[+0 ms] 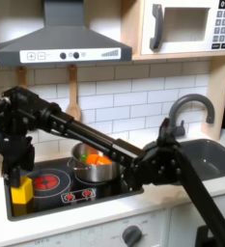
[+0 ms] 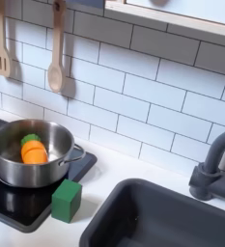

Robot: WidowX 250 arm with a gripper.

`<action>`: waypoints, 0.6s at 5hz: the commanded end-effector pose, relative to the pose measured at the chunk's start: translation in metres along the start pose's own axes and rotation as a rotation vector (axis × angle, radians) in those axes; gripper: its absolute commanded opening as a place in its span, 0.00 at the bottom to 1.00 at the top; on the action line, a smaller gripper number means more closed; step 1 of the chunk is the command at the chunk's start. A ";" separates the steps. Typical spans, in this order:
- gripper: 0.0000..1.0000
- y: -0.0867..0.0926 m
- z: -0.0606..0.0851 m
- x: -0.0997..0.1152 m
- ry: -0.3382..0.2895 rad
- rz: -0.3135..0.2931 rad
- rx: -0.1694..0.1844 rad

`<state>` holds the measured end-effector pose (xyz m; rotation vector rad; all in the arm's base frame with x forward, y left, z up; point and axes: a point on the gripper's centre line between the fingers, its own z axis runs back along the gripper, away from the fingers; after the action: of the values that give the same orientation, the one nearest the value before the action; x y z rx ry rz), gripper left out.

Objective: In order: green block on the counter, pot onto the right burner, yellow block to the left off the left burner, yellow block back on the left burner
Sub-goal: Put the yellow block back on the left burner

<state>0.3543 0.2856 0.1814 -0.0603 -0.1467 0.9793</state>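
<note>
Table [image 2: 133, 174]: pale worktop with a black cooktop and a dark sink set into it, seen in both exterior views.
Green block [image 2: 67, 200]: in the second exterior view it stands on the pale worktop, right by the cooktop's edge toward the sink, just in front of the pot and apart from it.
Yellow block [image 1: 22, 189]: in the first exterior view it sits at the cooktop's front left corner, on the near left edge of the left burner [image 1: 48, 181], directly under the end effector.
End effector [image 1: 20, 172]: in the first exterior view it hangs at the arm's tip, just above the yellow block; whether its jaws are wide or narrow I cannot tell, nor whether they touch the block.
Pot [image 2: 30, 154]: shiny silver, upright on the cooktop's right burner behind the green block, with orange and green toy food inside.
Sink [image 2: 172, 222]: dark basin at the table's right, beside the cooktop.
Faucet [image 2: 212, 172]: dark, curved, behind the sink.
Back wall: white tiles; two wooden utensils [image 2: 54, 60] hang above the cooktop.
</note>
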 end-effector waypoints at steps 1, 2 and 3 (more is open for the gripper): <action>1.00 0.004 -0.010 -0.004 0.021 -0.008 0.011; 1.00 0.004 -0.021 -0.008 0.046 -0.012 0.021; 1.00 0.005 -0.029 -0.009 0.062 -0.013 0.025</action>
<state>0.3490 0.2832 0.1508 -0.0646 -0.0749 0.9692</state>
